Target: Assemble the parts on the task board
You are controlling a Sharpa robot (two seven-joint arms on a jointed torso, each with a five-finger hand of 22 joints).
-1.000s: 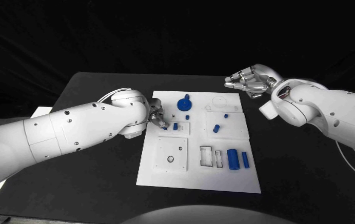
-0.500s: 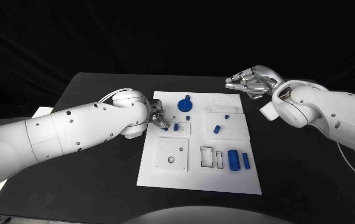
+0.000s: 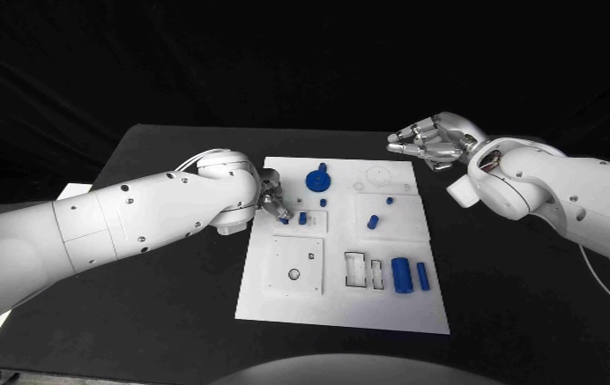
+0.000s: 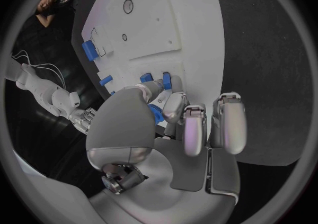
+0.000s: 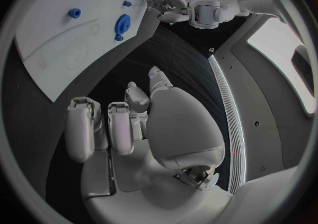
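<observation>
Head view: where the task board (image 3: 341,292) lies mid-tabletop, left hand (image 3: 270,198) sits at its left edge; right hand (image 3: 430,140) hovers off its far right corner.
Left wrist view: fingers pinch a small blue part (image 4: 154,114).
Right wrist view: fingers (image 5: 121,126) curled, holding nothing.

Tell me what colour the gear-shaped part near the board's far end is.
Blue. The gear-shaped part stands out clearly against the white task board in the head view.

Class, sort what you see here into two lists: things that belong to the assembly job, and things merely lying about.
Belongs to the job:
task board
blue gear
blue pegs
small blue part pinched by the left hand

Lying about:
black table
right hand, holding nothing, off the board
</observation>
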